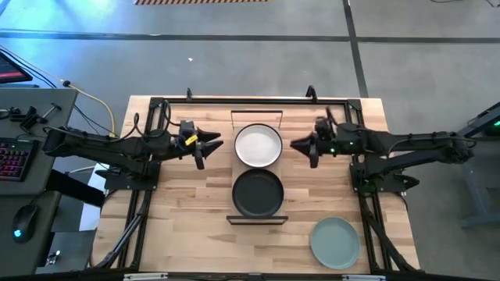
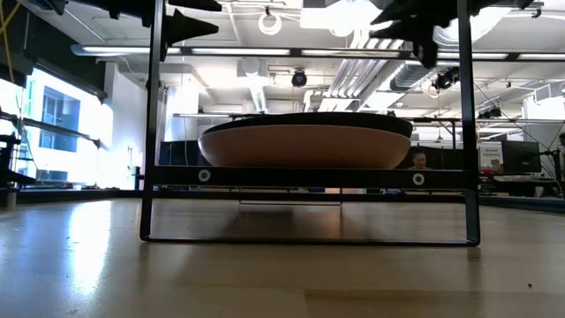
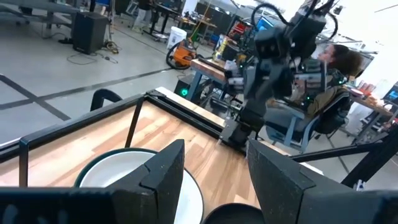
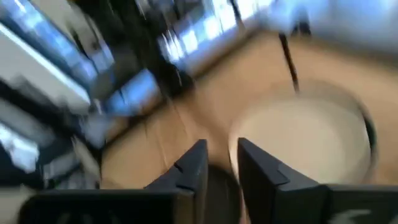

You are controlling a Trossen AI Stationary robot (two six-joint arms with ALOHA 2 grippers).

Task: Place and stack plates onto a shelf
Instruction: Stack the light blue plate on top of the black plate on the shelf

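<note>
The shelf (image 1: 257, 219) stands mid-table, its board (image 2: 309, 177) raised on black wire legs. A cream-white plate (image 1: 258, 146) lies on its far half, with a dark teal rim (image 3: 112, 158) around it. The black plate (image 1: 258, 193) lies on the near half, on top of a pale plate (image 2: 300, 146). The pale green plate (image 1: 335, 242) rests flat on the tabletop near the right front. My left gripper (image 1: 217, 144) (image 3: 214, 174) is open, just left of the white plate. My right gripper (image 1: 295, 144) (image 4: 222, 162) is just right of it, fingers a little apart.
Black frame rails (image 1: 250, 100) run along the table's far edge and down both sides. The arm bases (image 1: 125, 176) (image 1: 383, 176) stand left and right of the shelf. Bare wood (image 1: 187, 234) lies at the near left. A seated person (image 3: 336, 62) is beyond the table.
</note>
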